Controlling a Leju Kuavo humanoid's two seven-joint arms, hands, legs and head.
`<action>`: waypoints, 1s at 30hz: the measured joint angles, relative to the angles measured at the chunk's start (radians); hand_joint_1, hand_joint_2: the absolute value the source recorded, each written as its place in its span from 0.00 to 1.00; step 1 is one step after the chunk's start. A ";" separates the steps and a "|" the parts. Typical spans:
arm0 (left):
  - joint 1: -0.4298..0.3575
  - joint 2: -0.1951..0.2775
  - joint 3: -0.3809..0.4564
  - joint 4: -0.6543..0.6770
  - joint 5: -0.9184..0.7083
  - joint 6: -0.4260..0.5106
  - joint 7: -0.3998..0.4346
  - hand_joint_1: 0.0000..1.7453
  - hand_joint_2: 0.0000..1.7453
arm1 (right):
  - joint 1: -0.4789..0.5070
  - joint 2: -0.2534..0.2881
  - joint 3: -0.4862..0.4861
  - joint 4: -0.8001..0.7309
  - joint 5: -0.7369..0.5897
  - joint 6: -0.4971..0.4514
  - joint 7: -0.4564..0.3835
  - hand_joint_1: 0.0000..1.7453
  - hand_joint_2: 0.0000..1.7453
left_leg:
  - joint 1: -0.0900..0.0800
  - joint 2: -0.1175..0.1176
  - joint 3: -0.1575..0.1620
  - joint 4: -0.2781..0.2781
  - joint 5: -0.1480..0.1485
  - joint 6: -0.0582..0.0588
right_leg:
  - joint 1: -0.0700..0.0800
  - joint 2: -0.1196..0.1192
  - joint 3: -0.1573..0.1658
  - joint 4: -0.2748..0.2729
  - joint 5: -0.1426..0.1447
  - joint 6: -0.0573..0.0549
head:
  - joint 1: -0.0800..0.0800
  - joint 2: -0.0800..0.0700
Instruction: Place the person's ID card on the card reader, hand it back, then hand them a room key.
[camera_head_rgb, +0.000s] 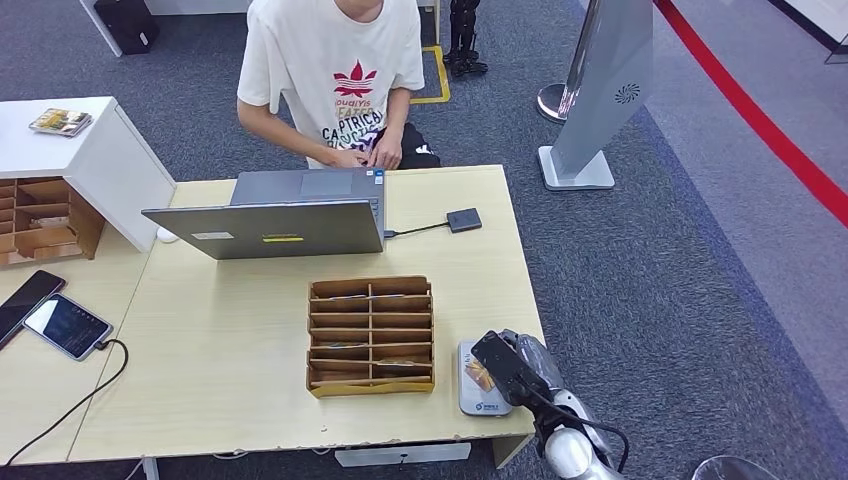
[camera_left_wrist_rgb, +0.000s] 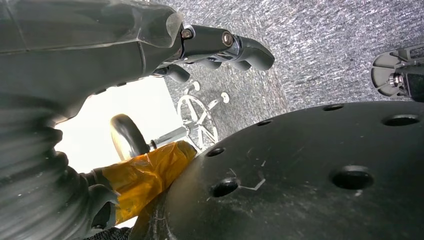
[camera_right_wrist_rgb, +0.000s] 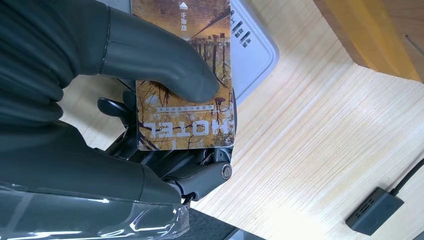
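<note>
A person (camera_head_rgb: 335, 75) sits behind a grey laptop (camera_head_rgb: 285, 215) on the pale wooden table (camera_head_rgb: 220, 360); a compartmented cardboard rack (camera_head_rgb: 370, 335) stands centre. Near the table's right edge, the right hand (camera_right_wrist_rgb: 150, 90) pinches a glossy hotel card (camera_right_wrist_rgb: 182, 75) under its thumb, over the rounded grey card reader (camera_head_rgb: 478, 380). The left hand's (camera_left_wrist_rgb: 220, 47) fingers are open, holding nothing.

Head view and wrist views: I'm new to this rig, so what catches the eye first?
The right robot hand pinches a HOTEL card over the grey card reader at the table's near right corner. Across the table, a person sits behind an open laptop, with a wooden compartment tray between.
</note>
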 joint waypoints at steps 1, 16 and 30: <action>0.000 0.000 0.000 0.000 0.000 0.000 0.000 0.00 1.00 | 0.000 0.000 0.000 0.000 0.000 0.000 0.000 1.00 1.00 | 0.000 0.000 0.000 0.000 0.000 0.000 | 0.000 0.000 0.000 0.000 0.000 0.000 | 0.000 0.000; 0.000 0.000 0.000 0.000 0.003 0.000 0.000 0.00 1.00 | 0.001 0.000 0.000 0.001 -0.002 -0.002 0.000 1.00 1.00 | 0.000 0.000 0.001 0.000 0.000 0.000 | 0.000 0.000 0.000 0.000 0.000 0.000 | 0.000 0.000; 0.000 0.000 0.000 0.000 0.005 0.003 0.000 0.00 1.00 | 0.002 0.000 0.000 0.001 -0.003 -0.004 0.000 1.00 1.00 | 0.000 0.000 0.001 0.000 0.000 0.000 | 0.000 0.000 0.000 0.000 0.000 0.000 | 0.000 0.000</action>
